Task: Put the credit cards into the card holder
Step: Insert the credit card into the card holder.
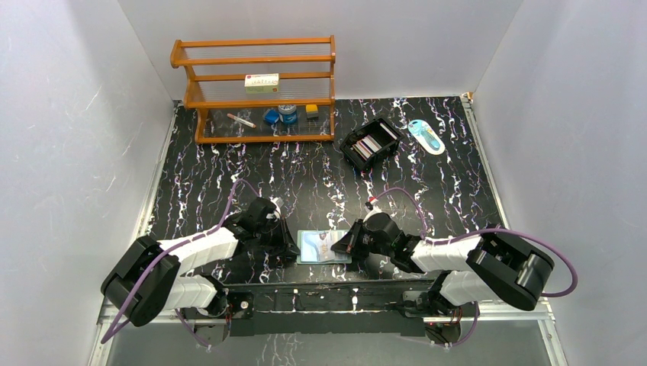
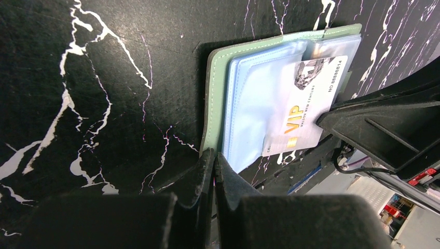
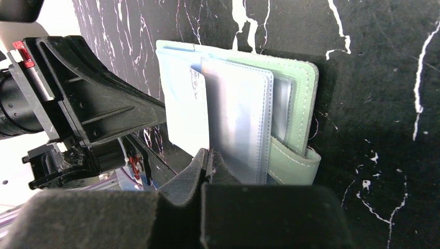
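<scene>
The teal-green card holder point(image 1: 324, 246) lies open on the black marbled table between my two grippers, its pale blue pockets point(image 2: 259, 98) facing up. A white credit card point(image 2: 306, 111) printed "VIP" sits partly inside a pocket, slanted. My left gripper point(image 2: 214, 154) is shut on the near green edge of the card holder point(image 2: 210, 114). My right gripper point(image 3: 209, 152) is shut on the edge of that white card point(image 3: 184, 111), next to a clear sleeve point(image 3: 238, 124). More credit cards point(image 1: 368, 145) stand in a black box at the back.
The black compartmented box point(image 1: 385, 131) sits back right, with a teal and white object point(image 1: 426, 137) beside it. A wooden rack point(image 1: 259, 57) with small items stands at the back left. White walls close in both sides.
</scene>
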Available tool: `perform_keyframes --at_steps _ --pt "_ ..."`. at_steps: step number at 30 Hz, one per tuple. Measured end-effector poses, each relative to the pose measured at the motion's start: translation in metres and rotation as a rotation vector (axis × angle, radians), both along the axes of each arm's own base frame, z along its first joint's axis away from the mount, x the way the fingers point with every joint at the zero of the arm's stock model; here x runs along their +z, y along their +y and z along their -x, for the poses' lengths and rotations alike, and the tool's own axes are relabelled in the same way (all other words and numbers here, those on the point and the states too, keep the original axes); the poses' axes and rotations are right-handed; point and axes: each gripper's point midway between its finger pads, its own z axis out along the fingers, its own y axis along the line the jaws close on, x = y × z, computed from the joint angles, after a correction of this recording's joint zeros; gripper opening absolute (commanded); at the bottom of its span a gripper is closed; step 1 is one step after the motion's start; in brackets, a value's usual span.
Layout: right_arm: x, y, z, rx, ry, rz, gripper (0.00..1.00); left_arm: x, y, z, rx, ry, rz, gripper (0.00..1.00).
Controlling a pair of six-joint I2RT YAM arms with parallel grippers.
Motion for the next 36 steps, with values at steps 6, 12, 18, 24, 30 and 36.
perform_keyframes --at_steps 6,12,18,24,30,36 --pt "0.0011 -0.0007 -0.0028 -0.013 -0.012 0.001 0.0 0.0002 -0.0004 0.0004 0.002 0.004 0.003 0.04" --pt "0.0012 -0.0012 -0.0045 -0.016 -0.023 0.005 0.0 0.0004 -0.0007 0.0003 0.003 0.004 0.005 0.05" --pt "0.0008 -0.0017 -0.0055 -0.016 -0.032 0.01 0.0 0.0005 -0.0008 0.0004 0.004 0.005 0.006 0.05" --pt "0.0001 -0.0024 -0.0078 -0.014 -0.056 0.02 0.0 0.0006 -0.001 0.0006 0.003 0.006 0.007 0.05" --pt "0.0002 -0.0021 -0.0085 -0.011 -0.064 0.021 0.0 0.0008 -0.0011 0.0006 0.004 0.007 0.008 0.05" --pt "-0.0033 -0.0019 -0.0048 -0.026 -0.021 0.005 0.0 0.0009 -0.0013 0.0006 0.006 0.009 0.009 0.05"
